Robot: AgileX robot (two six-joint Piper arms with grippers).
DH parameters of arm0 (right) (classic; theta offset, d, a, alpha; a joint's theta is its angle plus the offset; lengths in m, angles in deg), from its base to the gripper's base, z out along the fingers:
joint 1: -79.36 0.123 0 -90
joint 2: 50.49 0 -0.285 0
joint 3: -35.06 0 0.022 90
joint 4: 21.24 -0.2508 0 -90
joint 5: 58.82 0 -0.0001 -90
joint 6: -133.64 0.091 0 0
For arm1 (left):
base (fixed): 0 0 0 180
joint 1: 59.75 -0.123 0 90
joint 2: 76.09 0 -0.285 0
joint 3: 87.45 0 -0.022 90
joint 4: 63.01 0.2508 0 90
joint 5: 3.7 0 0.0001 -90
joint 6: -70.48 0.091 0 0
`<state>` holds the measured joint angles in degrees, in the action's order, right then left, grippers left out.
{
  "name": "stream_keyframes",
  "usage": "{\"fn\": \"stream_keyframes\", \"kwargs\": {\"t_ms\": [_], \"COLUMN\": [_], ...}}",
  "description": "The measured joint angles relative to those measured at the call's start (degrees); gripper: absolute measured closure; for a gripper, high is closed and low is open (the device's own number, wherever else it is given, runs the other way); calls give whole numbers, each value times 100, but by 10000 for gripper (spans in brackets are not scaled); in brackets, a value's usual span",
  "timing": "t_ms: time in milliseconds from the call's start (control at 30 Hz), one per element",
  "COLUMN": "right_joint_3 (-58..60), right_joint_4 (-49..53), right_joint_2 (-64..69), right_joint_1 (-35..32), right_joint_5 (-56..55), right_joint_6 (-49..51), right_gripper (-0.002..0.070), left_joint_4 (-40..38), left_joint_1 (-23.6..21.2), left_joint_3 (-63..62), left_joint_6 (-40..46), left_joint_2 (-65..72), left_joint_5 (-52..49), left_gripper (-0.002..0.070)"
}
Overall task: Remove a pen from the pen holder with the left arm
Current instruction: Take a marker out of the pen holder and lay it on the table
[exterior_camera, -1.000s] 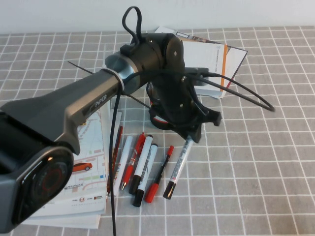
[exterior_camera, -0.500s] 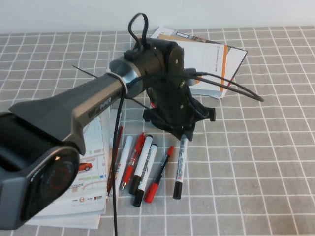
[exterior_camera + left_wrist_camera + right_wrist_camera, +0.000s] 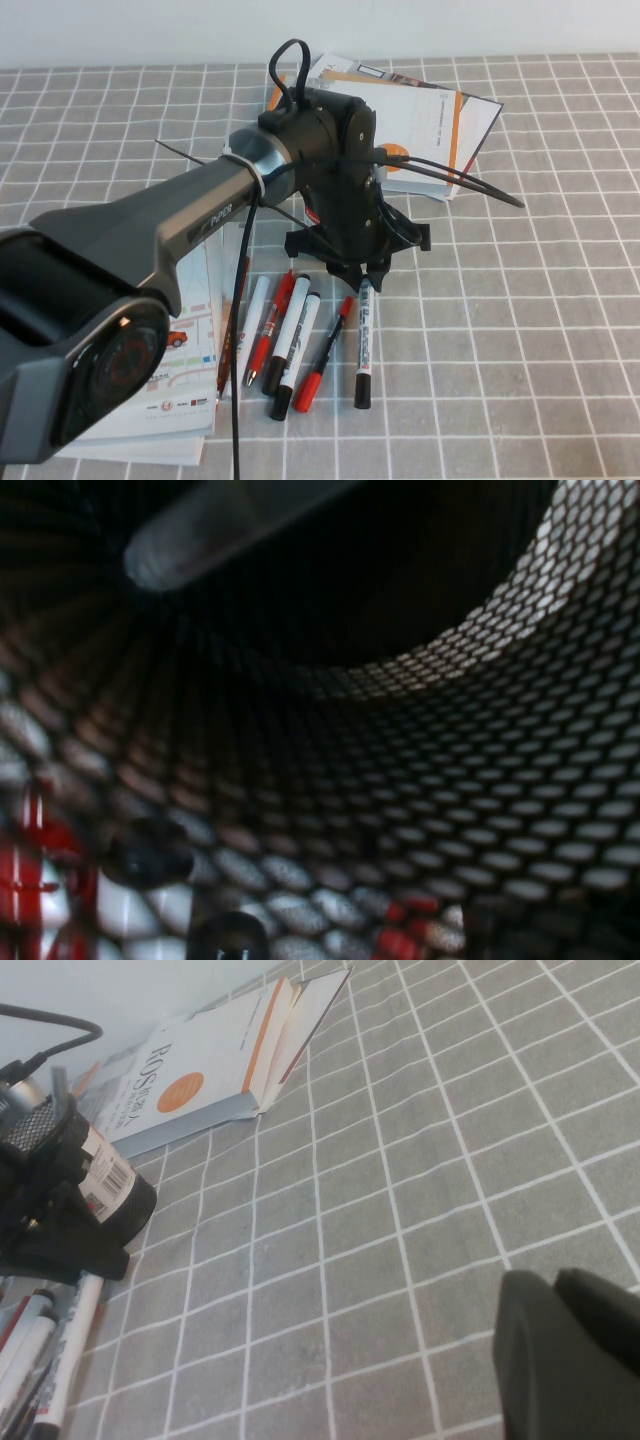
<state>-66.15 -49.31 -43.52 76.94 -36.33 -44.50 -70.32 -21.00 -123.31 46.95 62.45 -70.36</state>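
Marker (image 3: 363, 345) pinched at one end by left gripper (image 3: 366, 283) (jaws nearly closed); right gripper (image 3: 560, 1345) hovers above tablecloth (image 3: 400, 1160).

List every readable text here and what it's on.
"PiPER": left arm, whose left gripper grips a marker beside the loose pens.
"ROS": book cover.
Print on booklet and marker: too small to read.
Right gripper, low over the table: no text.
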Motion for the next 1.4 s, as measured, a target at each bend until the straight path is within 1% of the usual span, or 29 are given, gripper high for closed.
{"fn": "stream_keyframes", "kwargs": {"t_ms": [267,333,433,500,600,700,800,900,1000,1067,1167,1300,1400], "right_joint_3": [0,0,0,0,0,0,0,0,0,0,0,0,0], "right_joint_4": [-2,-2,-2,-2,-2,-2,-10,-10,-10,-10,-10,-13,-13], "right_joint_2": [0,0,0,0,0,0,0,0,0,0,0,0,0], "right_joint_1": [0,0,0,0,0,0,0,0,0,0,0,0,0], "right_joint_5": [0,0,0,0,9,9,9,9,9,9,9,9,9], "right_joint_6": [0,0,0,0,0,0,0,0,0,0,0,0,0], "right_gripper": [689,689,689,689,689,689,689,689,689,689,689,689,689], "left_joint_4": [10,10,10,10,10,-27,-96,-49,319,732,1426,2095,2594], "left_joint_1": [0,0,0,0,0,0,0,0,52,168,556,1320,1978], "left_joint_3": [0,0,0,0,0,0,0,0,0,0,0,216,908], "left_joint_6": [-119,-223,-284,-285,-279,0,511,905,1138,1177,1190,1168,879], "left_joint_2": [0,0,0,0,0,-99,-374,-837,-1461,-1956,-2678,-3447,-4070], "left_joint_5": [12,24,24,11,-57,-146,-300,-336,-289,-178,-87,112,499], "left_gripper": [559,529,454,422,405,401,420,488,566,606,634,641,643]}}
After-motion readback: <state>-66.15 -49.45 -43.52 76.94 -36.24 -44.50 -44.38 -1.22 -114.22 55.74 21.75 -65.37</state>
